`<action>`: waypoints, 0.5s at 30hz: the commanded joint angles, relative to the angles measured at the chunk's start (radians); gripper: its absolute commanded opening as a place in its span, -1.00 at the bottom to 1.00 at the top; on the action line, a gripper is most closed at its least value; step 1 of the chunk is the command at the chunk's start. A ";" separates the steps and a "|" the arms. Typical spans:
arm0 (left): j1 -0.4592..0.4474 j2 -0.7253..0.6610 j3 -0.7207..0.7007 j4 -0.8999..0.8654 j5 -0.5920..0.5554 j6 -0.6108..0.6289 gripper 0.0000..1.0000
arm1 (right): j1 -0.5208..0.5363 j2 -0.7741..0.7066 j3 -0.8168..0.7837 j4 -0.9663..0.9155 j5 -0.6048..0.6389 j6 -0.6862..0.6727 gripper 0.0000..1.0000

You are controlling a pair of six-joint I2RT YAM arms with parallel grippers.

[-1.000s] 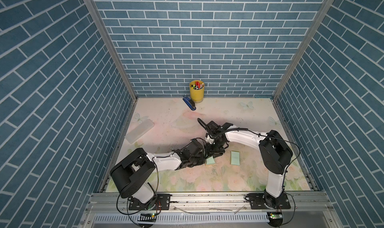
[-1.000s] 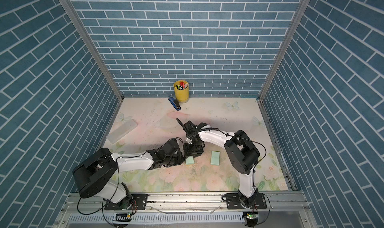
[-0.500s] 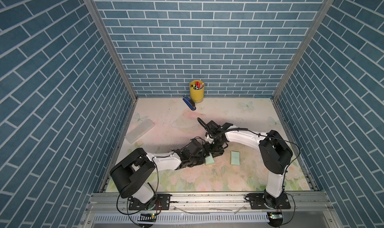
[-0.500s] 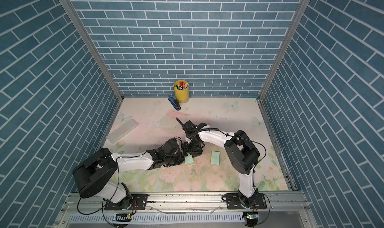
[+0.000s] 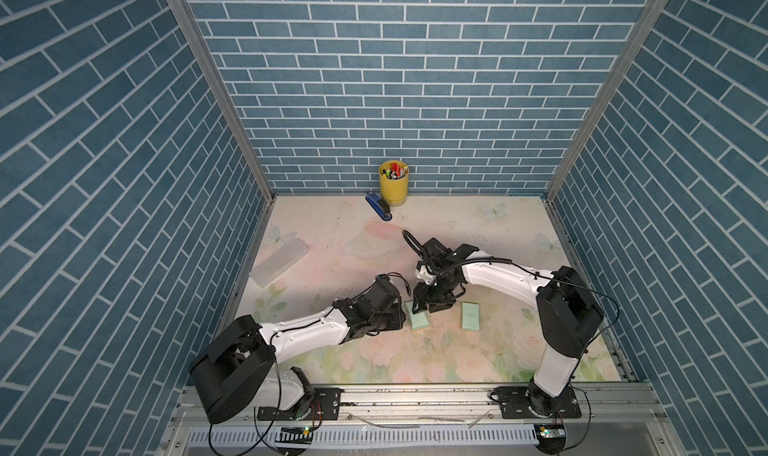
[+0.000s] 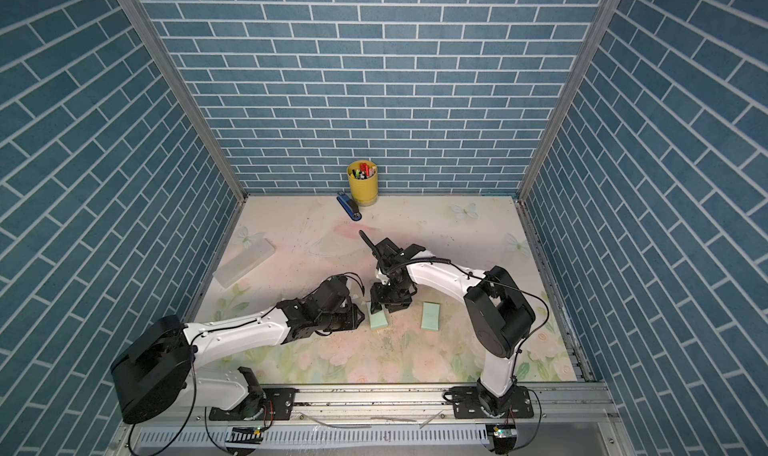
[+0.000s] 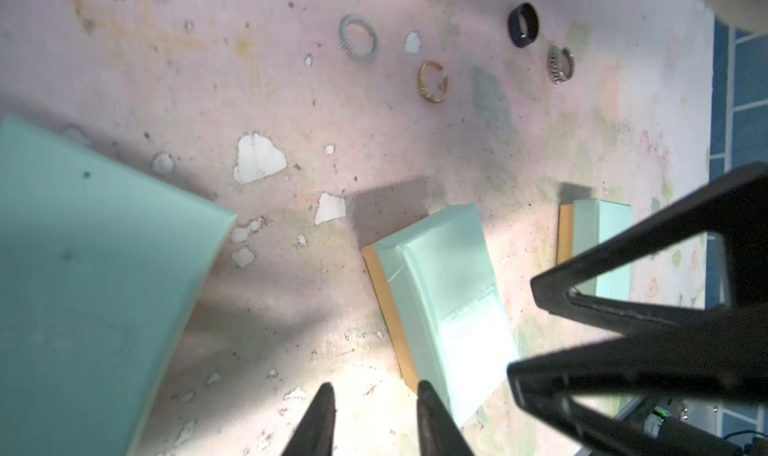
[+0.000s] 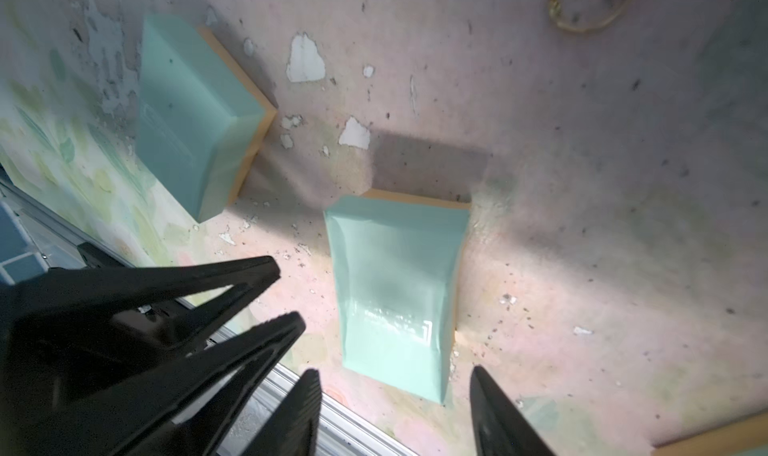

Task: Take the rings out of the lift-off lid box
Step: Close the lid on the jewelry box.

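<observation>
Apparently late: four rings (image 7: 515, 24) lie on the table (image 7: 208, 80) beyond the left hand (image 7: 374, 385), slightly parted, empty. Spread, the right hand (image 8: 395, 371) brackets the box (image 8: 395, 275) end; next, check inside for remaining rings.

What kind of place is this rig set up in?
Likely a lab test cell, not a real room: brick-print wall panels in a metal frame, a bolted mounting rail in front, and a floral-print tabletop with a pen cup and stapler as props.
</observation>
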 commanded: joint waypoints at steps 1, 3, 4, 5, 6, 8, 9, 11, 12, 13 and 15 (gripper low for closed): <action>0.002 0.015 0.052 -0.044 0.018 0.067 -0.20 | -0.006 0.007 -0.034 0.018 -0.022 -0.037 0.01; 0.002 0.051 0.075 -0.045 0.025 0.075 -0.20 | -0.009 0.025 -0.042 0.045 -0.035 -0.040 -0.07; 0.001 0.064 0.075 -0.041 0.026 0.073 -0.20 | -0.011 0.032 -0.045 0.051 -0.037 -0.041 -0.11; 0.002 0.081 0.105 -0.034 0.024 0.072 -0.20 | -0.013 0.037 -0.048 0.058 -0.036 -0.043 -0.15; 0.002 0.097 0.110 -0.025 0.023 0.068 -0.21 | -0.017 0.038 -0.057 0.069 -0.038 -0.044 -0.20; 0.002 0.122 0.117 -0.009 0.026 0.062 -0.24 | -0.025 0.037 -0.074 0.086 -0.044 -0.043 -0.25; 0.002 0.132 0.119 -0.006 0.025 0.058 -0.27 | -0.029 0.037 -0.082 0.091 -0.045 -0.044 -0.28; 0.002 0.154 0.122 -0.007 0.021 0.048 -0.34 | -0.035 0.038 -0.098 0.093 -0.045 -0.049 -0.31; 0.002 0.165 0.120 -0.002 0.022 0.045 -0.38 | -0.037 0.038 -0.107 0.097 -0.046 -0.050 -0.32; 0.003 0.174 0.118 -0.001 0.025 0.044 -0.41 | -0.041 0.040 -0.115 0.100 -0.046 -0.052 -0.34; 0.004 0.191 0.114 0.000 0.027 0.040 -0.46 | -0.048 0.042 -0.131 0.110 -0.054 -0.052 -0.38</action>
